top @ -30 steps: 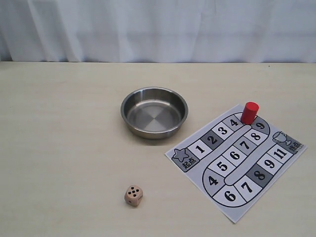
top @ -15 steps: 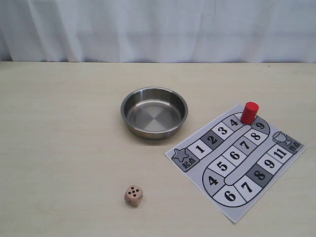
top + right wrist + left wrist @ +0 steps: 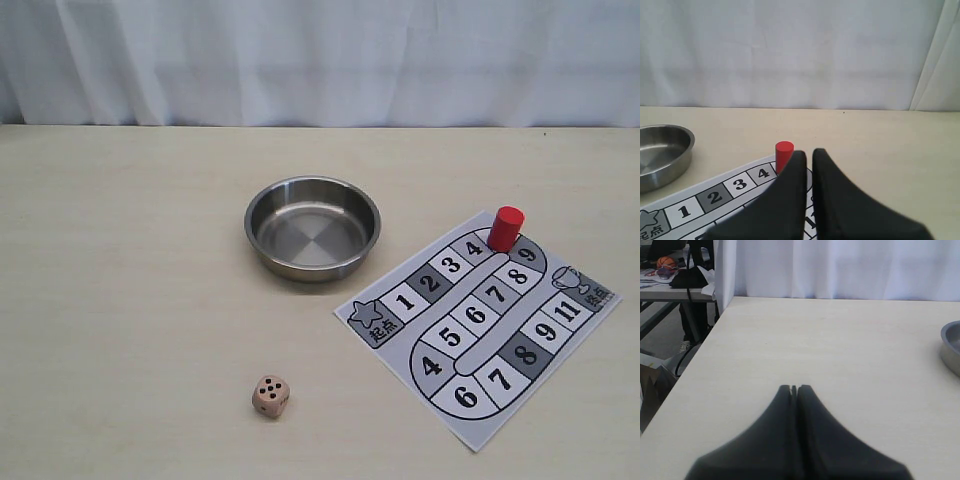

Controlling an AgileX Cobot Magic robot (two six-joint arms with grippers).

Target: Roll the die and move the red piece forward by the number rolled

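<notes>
wooden die (image 3: 271,396) nr table (image 3: 120,300) edge

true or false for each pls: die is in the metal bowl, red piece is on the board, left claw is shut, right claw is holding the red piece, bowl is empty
1. The die lies in the metal bowl. False: it sits on the bare table, nearer the camera than the bowl.
2. The red piece stands upright on the board. True.
3. The left claw is shut. True: its fingertips meet.
4. The right claw holds the red piece. False: it holds nothing, and the piece stands beyond it.
5. The bowl is empty. True.
</notes>
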